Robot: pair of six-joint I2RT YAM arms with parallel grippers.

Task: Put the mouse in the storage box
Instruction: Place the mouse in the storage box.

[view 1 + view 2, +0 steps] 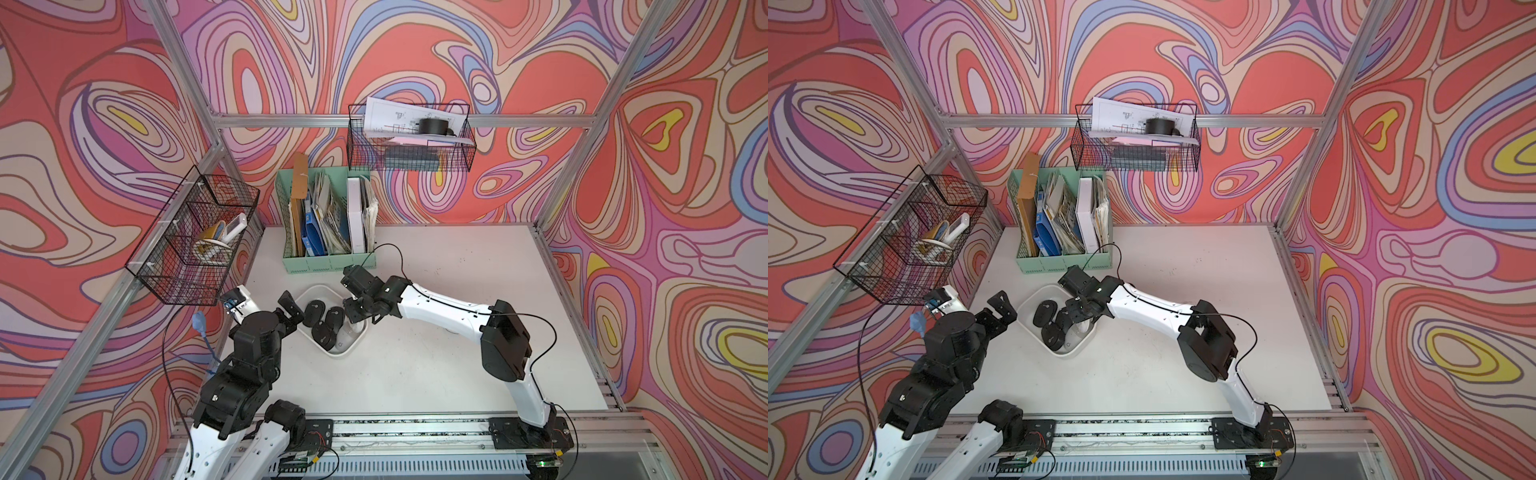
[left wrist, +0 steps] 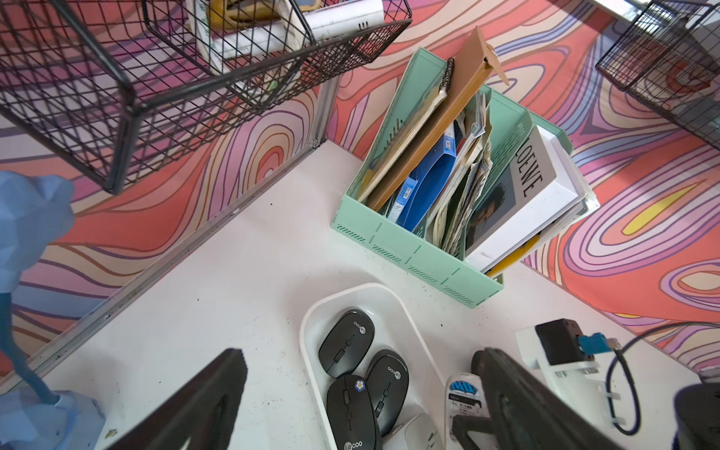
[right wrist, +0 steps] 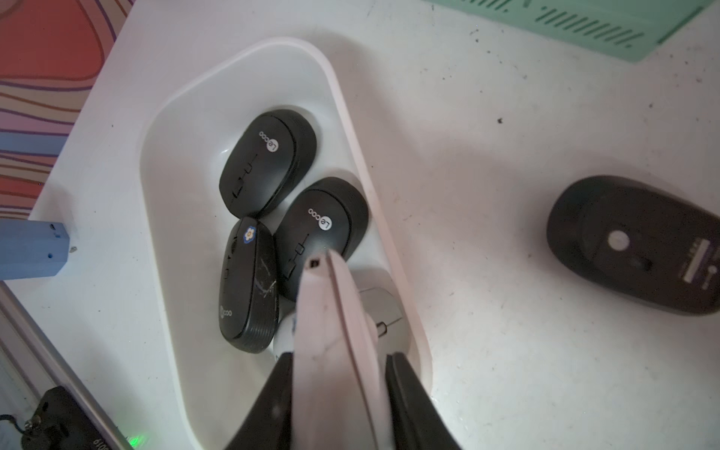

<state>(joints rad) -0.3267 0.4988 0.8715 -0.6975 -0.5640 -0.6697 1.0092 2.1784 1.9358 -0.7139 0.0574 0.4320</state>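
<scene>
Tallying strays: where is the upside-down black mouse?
In the right wrist view, the upside-down black mouse lies on the table outside the storage box, to the robot's right of it, clear of its long wall.

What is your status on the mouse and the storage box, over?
Left gripper open, beside storage box. Right gripper shut on white mouse, over box. Four mice inside. Black mouse upside down on table.

Storage box (image 3: 345, 117): glossy plastic. Black mice (image 3: 269, 163) inside it: matt plastic. White mouse (image 3: 331, 331) over it: smooth plastic. Wire basket (image 2: 128, 113) near it: black metal.
</scene>
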